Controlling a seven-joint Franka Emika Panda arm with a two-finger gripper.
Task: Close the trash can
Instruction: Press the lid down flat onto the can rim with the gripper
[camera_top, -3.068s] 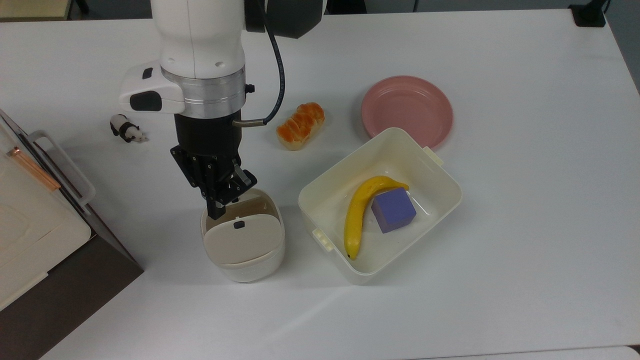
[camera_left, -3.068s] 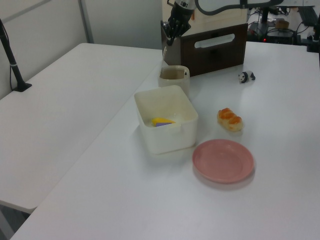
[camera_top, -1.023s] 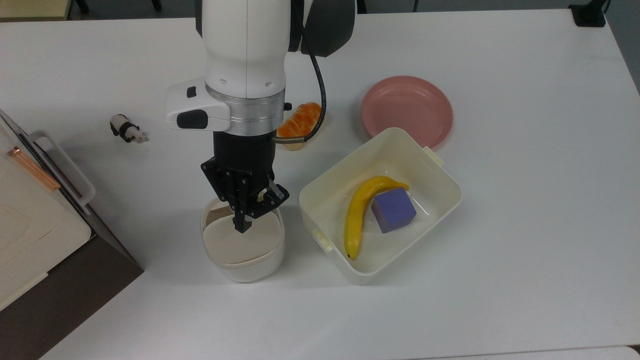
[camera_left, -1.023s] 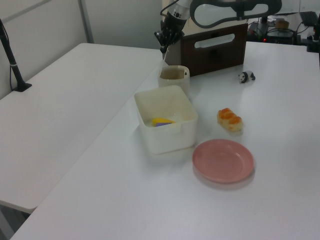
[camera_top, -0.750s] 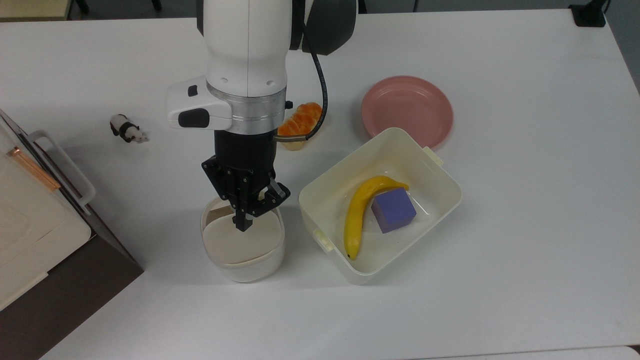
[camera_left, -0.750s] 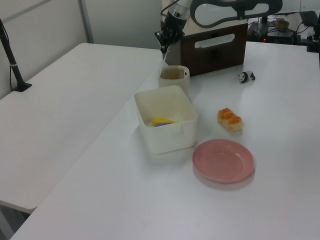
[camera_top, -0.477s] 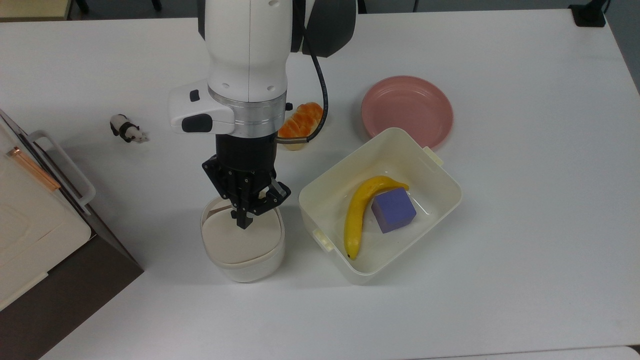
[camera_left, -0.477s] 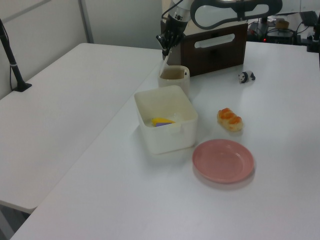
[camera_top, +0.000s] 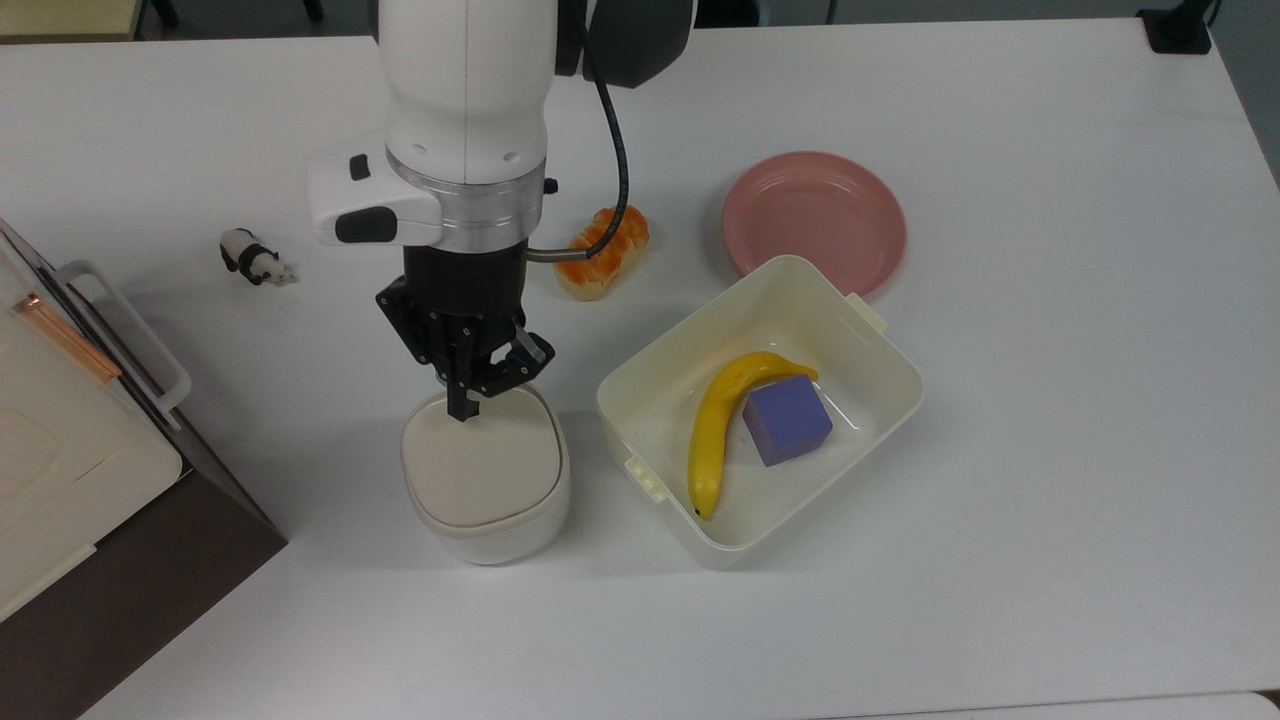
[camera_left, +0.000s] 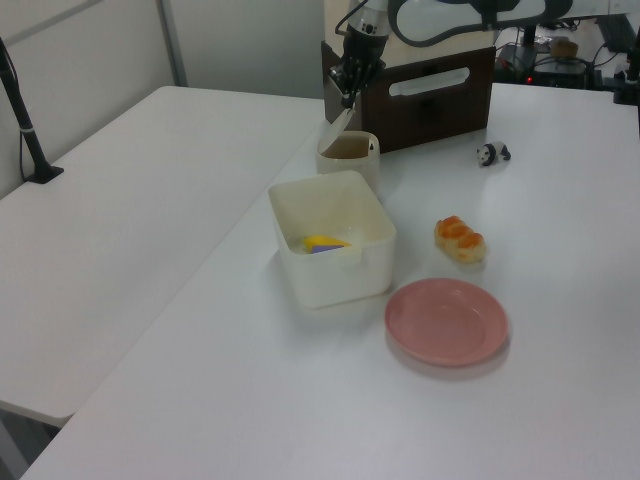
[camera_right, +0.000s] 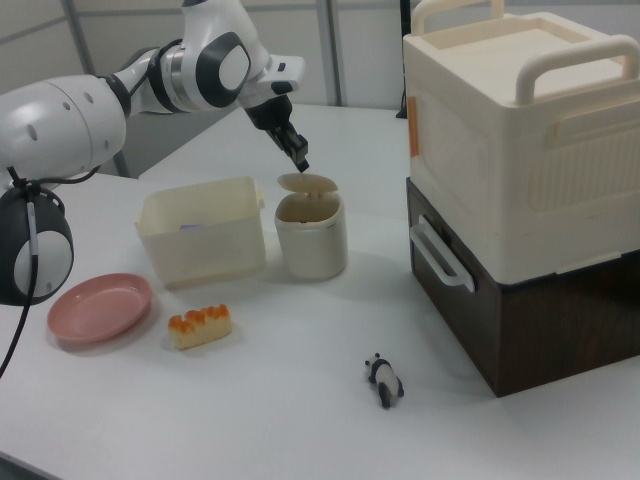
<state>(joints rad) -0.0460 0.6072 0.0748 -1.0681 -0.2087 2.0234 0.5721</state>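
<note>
Cream tub (camera_top: 880, 400) with banana (camera_top: 715, 425) and purple cube (camera_top: 787, 420) sat just beside the trash can (camera_top: 487, 480) on the bench (camera_top: 1050, 500). Gripper (camera_top: 460, 412) narrow, empty, over the lid's (camera_right: 306, 184) raised edge.

The table (camera_top: 1050, 450) carries one trash can (camera_top: 486, 475), one tub (camera_top: 880, 345), one banana (camera_top: 715, 425), one purple cube (camera_top: 787, 419), one pink plate (camera_top: 815, 215), one bread (camera_top: 603, 250), one toy panda (camera_top: 255, 258), and one cream box (camera_right: 505, 130) on one dark cabinet (camera_right: 520, 310).

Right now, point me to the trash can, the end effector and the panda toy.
trash can (camera_top: 485, 470), top view, centre of its lid
end effector (camera_top: 461, 411), top view, fingertips
panda toy (camera_right: 384, 382), right view, its body
</note>
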